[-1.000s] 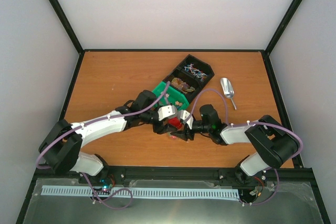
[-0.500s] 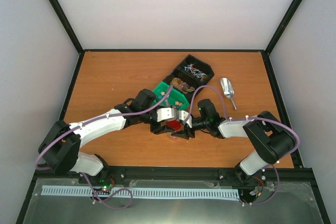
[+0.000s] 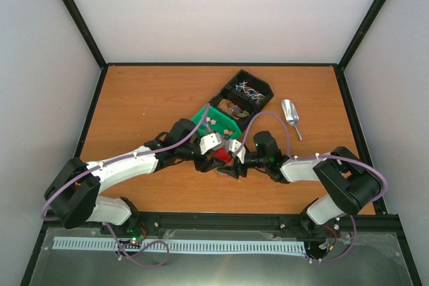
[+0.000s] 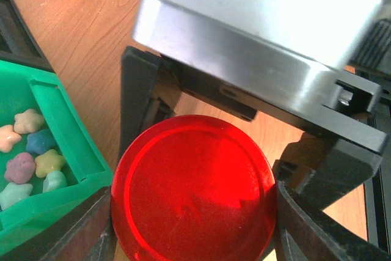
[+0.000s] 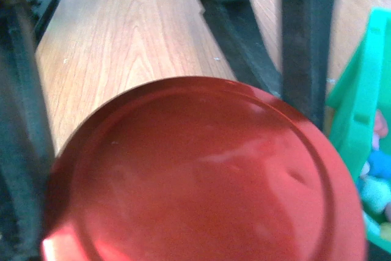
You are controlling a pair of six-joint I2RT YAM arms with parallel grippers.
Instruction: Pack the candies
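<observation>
A red round container (image 3: 221, 155) is held just above the table between both grippers. My left gripper (image 3: 212, 151) is shut on it; in the left wrist view (image 4: 192, 224) a dark finger presses on each side of the red disc (image 4: 192, 191). My right gripper (image 3: 232, 156) grips it from the opposite side, and its black fingers (image 4: 142, 99) straddle the disc. The red face (image 5: 201, 175) fills the right wrist view. Pastel star-shaped candies (image 4: 27, 157) lie in a green tray (image 3: 218, 120) just behind the grippers.
A black compartment box (image 3: 242, 96) with wrapped and brownish sweets stands behind the green tray. A metal scoop (image 3: 290, 114) lies to its right. The green tray's edge (image 5: 360, 108) is close beside the red container. Black frame walls border the table.
The left arm has shifted slightly, so more of the green tray shows. Both grippers stay on the red container at nearly the same spot.
</observation>
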